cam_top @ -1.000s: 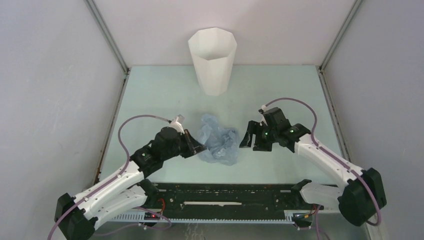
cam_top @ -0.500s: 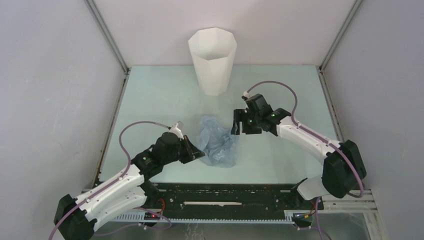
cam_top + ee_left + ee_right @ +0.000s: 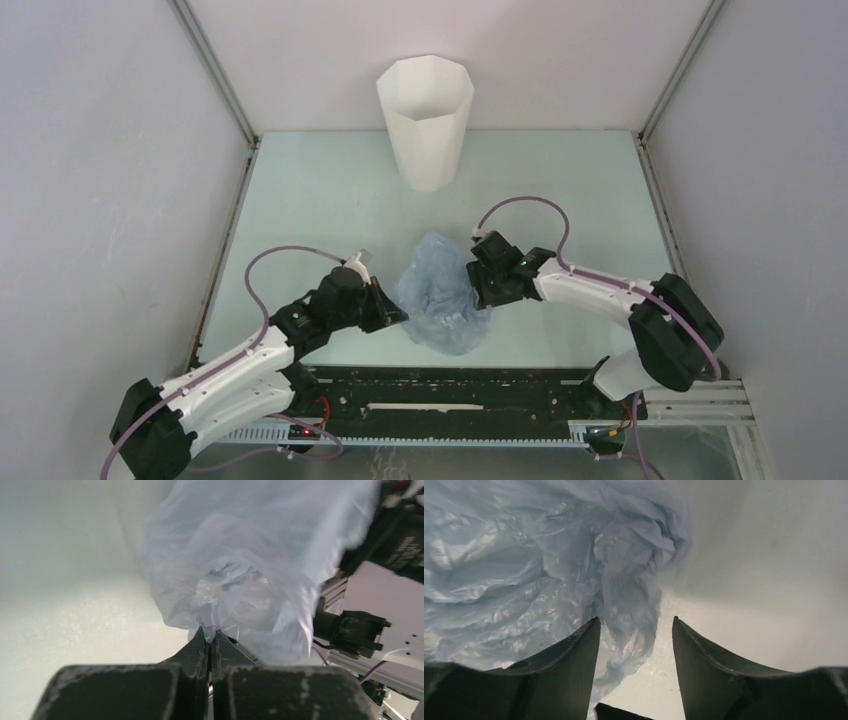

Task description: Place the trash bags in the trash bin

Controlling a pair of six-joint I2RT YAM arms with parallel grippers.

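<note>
The pale-blue bag (image 3: 441, 300) lay crumpled in a loose heap on the worktop (image 3: 320, 200), close to the middle of its near edge and between the two arms. The left gripper (image 3: 210, 635) was clamped on a small pinch of film at the bag's left side, its two fingers pressed together with the plastic caught at their tips (in the wrist view the rest of the film bulged up and away from that pinch). The right gripper (image 3: 636, 622) stood at the bag's right side with its jaws apart and not yet closed on anything. A fold of the wrinkled film lay in the gap against one finger, while the other finger stood clear of it over bare worktop. The white bin (image 3: 424, 120) stood upright at the middle of the far edge, mouth upward, well apart from the bag and from both grippers.
</note>
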